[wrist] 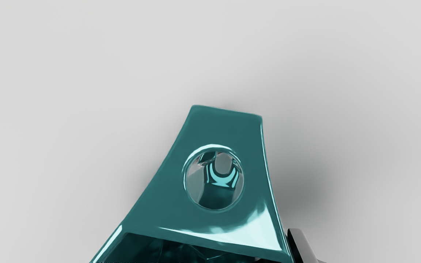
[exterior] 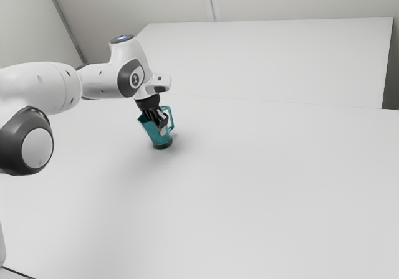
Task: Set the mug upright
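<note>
Left of centre, our gripper pinches the leaning mug; let's level it (gently) before releasing.

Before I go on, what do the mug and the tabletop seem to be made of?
Mug: smooth, glossy teal, perhaps glazed ceramic, though hard plastic or coated metal could look the same. The sign is the sharp, bright highlights along its edges.

Tabletop: matte pale grey, possibly laminate or painted board; it shows soft shadows, no grain and no sharp reflections.
</note>
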Available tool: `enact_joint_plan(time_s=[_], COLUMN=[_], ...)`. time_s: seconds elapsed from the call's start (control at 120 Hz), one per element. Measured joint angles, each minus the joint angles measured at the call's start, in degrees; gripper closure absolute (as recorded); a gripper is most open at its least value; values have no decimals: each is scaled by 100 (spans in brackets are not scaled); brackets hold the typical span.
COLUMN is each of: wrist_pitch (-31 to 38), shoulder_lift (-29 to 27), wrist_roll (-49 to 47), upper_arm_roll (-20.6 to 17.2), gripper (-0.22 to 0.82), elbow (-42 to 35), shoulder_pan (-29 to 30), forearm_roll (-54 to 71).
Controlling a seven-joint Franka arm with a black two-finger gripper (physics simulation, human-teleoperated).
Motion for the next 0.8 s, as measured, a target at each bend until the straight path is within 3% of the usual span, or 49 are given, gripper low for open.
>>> enact_joint_plan(time_s=[0.108,0.283,0.425,0.583,0.8], wrist_pitch=[19,14,-44,-631,-1595], shoulder_lift=[44,51,-324,-1156,-2026], wrist_roll=[-19,11,20,-213,-700], upper_arm_roll=[2,0,-1,-2,-18], gripper=[77,39,20,9,3], elbow=[6,12,29,27,38], shoulder_pan=[-2,-18,-38,-152,-254], forearm_roll=[1,-61,-83,-76,150])
